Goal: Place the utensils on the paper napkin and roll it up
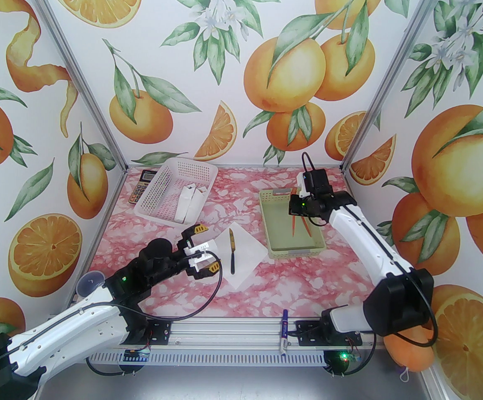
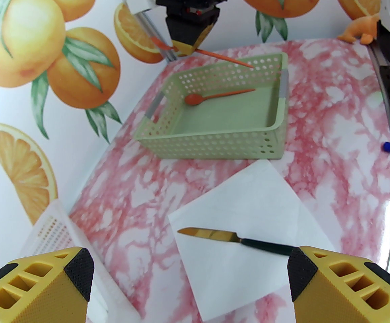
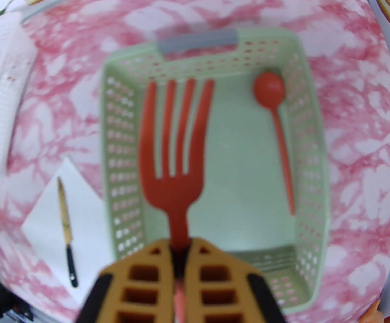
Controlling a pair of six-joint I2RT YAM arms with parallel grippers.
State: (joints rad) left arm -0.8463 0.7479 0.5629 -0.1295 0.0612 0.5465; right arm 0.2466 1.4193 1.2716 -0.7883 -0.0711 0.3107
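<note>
**An orange fork (image 3: 173, 146) gripped over the green basket (image 3: 120, 167)**

The orange fork is clamped by its handle in the right gripper (image 3: 180, 247). An orange spoon (image 3: 269, 89) is seen lying in the green basket. A dark-handled knife (image 3: 65, 220) is laid on the white napkin (image 3: 43, 227), beside which the left gripper (image 2: 190, 269) is held wide open.

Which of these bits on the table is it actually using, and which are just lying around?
In use: napkin, knife lying on it, fork, spoon, green basket holding the spoon.
Lying about: white basket, calculator, marker pen.
</note>
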